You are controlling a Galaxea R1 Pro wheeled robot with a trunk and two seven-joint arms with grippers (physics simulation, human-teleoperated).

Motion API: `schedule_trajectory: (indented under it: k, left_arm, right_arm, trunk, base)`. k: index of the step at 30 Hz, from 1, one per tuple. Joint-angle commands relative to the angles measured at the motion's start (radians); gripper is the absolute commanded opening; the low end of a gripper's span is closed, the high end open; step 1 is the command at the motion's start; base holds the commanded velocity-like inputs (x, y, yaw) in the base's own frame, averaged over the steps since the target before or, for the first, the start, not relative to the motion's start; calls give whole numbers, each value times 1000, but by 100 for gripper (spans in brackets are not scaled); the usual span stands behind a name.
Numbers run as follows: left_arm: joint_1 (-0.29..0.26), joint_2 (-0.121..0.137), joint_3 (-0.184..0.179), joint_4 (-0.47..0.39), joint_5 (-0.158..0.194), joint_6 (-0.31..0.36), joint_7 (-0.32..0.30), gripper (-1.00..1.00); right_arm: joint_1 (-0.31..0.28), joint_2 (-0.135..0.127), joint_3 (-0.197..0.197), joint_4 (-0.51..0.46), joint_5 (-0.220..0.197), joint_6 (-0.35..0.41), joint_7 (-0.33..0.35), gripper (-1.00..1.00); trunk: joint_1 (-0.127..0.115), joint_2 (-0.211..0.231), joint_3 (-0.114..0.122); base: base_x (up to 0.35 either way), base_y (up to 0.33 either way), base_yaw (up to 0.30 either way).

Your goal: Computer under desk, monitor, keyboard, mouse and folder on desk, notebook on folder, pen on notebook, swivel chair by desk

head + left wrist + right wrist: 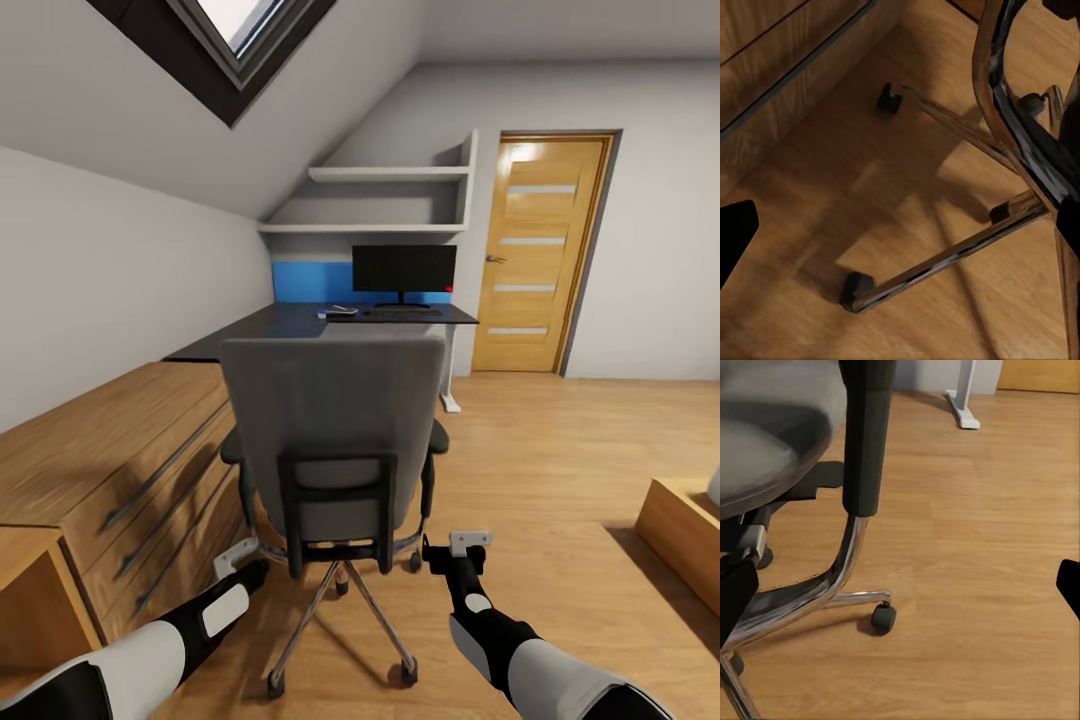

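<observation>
Swivel chair (335, 440): directly ahead of both pincers, its grey backrest turned toward the robot, seat facing the tabletop beyond. Chrome five-star base sits between the two arms.
Left pincer (236, 558): low, just beside the chair's left rear, near the chrome base; fingers look parted, nothing between them. In the left wrist view a dark finger (735, 236) shows at the frame edge, with chair spokes and castors beyond it.
Right pincer (462, 548): low, just beside the chair's right rear, level with the base; state cannot be told from the head view. The right wrist view shows the black armrest post (866, 435) and seat edge close ahead, dark finger parts at both frame edges, nothing gripped.
Key relation: chair lies straight ahead, between the pincers; tabletop (300, 322) lies farther ahead on the same line. Both arms about equally near; judgement: a push forward would carry the chair toward the desk.
Monitor (404, 270): upright on the tabletop, keyboard (405, 312) just in front.
Hidden: chair seat blocked by backrest, so any folder there is unseen. Small items at tabletop's near-left of the keyboard are too small to identify.
Drawer chest (110, 470): left of the left pincer, near.
</observation>
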Motion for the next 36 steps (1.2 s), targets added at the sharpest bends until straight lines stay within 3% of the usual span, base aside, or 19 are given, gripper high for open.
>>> schedule_trajectory:
  k: [1, 13, 26, 31, 36]
  left_arm:
    - [0, 1, -9, -3, 10, -5, 6, 100]
    - [0, 0, -17, -3, 8, -5, 7, 100]
    - [0, -4, -24, -6, 5, -5, 7, 100]
    - [0, -20, -24, -6, -52, -6, 8, 100]
    - [0, -23, -24, -6, -72, -33, 8, 100]
  right_arm:
    - [-1, 0, 9, 1, -8, -3, -5, 100]
    - [-1, 0, 10, 2, -7, -4, -4, 100]
    - [-1, 1, 10, 2, -7, -4, -3, 100]
    - [-1, 0, 10, 2, -7, -4, -3, 100]
    - [-1, 0, 10, 2, -7, -4, -3, 100]
  trunk:
    - [0, 0, -1]
    - [0, 0, 4]
    - [0, 0, 16]
    - [0, 0, 21]
    - [0, 0, 25]
  base:
    - [95, 0, 0]
    - [26, 0, -63]
    - [278, -13, -127]
    - [263, -171, -125]
    - [251, -212, -100]
